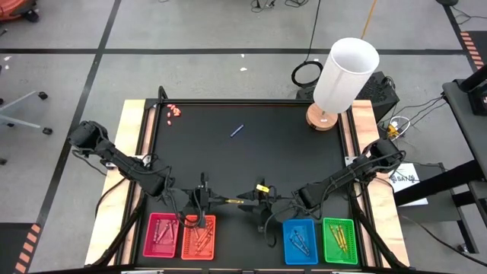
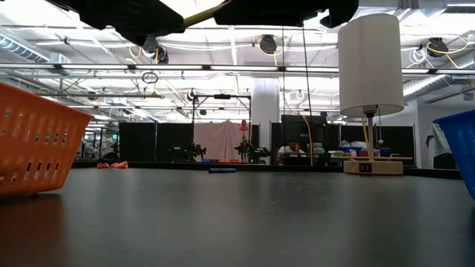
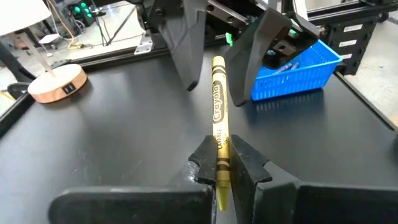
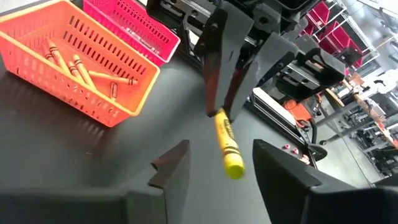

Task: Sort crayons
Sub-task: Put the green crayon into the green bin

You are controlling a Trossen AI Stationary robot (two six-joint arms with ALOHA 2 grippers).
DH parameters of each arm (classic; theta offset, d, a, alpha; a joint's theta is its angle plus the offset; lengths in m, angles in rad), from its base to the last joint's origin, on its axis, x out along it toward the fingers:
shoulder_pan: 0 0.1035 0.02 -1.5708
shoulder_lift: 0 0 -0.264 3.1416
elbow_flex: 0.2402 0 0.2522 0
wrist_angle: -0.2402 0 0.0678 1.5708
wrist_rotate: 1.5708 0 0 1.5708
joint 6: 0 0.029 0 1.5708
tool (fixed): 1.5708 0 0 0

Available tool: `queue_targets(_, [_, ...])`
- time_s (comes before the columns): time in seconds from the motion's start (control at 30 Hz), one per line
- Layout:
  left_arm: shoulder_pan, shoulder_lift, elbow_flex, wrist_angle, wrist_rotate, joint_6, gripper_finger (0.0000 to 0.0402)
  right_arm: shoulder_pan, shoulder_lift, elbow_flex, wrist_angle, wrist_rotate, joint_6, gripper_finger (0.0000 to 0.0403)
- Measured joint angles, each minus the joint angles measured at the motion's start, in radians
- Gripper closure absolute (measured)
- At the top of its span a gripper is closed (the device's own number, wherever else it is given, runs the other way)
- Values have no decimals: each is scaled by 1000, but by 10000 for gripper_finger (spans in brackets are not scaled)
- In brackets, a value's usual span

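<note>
The black rectangular desk [image 1: 251, 152] with pale wooden side rails carries a white cylindrical lamp [image 1: 344, 74] on a round wooden base at its far right corner. Along the near edge sit four slotted plastic trays: a pink tray [image 1: 161, 235] and an orange tray [image 1: 198, 237] on the left, a blue tray [image 1: 300, 241] and a green tray [image 1: 340, 240] on the right, each holding a few crayons. The two dark arms meet above the near middle of the desk, between the orange and blue trays. The left gripper [image 3: 222, 163] has its fingers closed on the lower end of a yellow paper-wrapped crayon [image 3: 219, 124], which points away from it toward the right gripper [image 4: 214, 163]. The right gripper's fingers stand apart on either side of the crayon's free tip, not touching it in the right wrist view. A single blue crayon [image 1: 237, 131] lies alone on the desk toward the far middle, well apart from both grippers. A tiny cluster of pink-red bits [image 1: 174, 111] rests near the far left corner.
</note>
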Motion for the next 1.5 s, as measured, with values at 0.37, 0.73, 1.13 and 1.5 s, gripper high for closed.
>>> queue_targets(0.37, [9,0,0,0,27,-26,384,-27,0,0,23,-86,23,287])
queue_targets(0.73, [12,0,0,-34,27,-71,384,-33,0,0,19,-104,24,345])
queue_targets(1.13, [11,0,-1,-55,29,-95,384,-34,-1,0,1,-171,19,395])
queue_targets(1.5, [13,0,-1,-55,24,-93,384,-31,-1,1,-3,-158,13,237])
